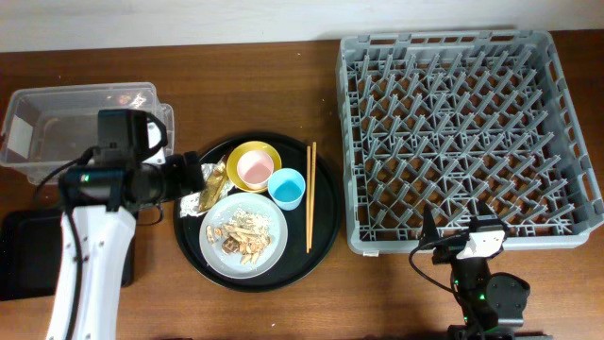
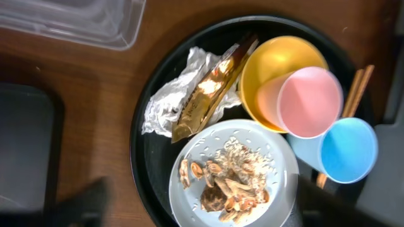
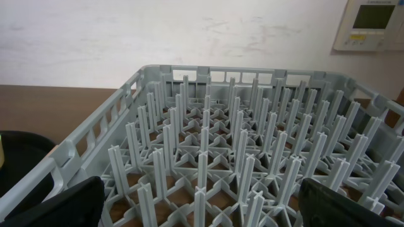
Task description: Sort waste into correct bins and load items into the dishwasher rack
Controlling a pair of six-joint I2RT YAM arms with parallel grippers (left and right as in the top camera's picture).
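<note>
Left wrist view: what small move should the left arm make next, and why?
Probably lower the left gripper onto the crumpled foil wrapper and close on it. The gripper looks open and empty, it hovers right at the wrapper, and the wrapper lies loose on the round black tray beside the yellow bowl, so it seems the easiest piece of waste to take first.

Crinkled shiny foil wrapper (image 2: 165,104), smooth plastic pink cup (image 2: 310,101), matt grey plastic rack (image 1: 462,132), grained wooden table (image 1: 373,297)
</note>
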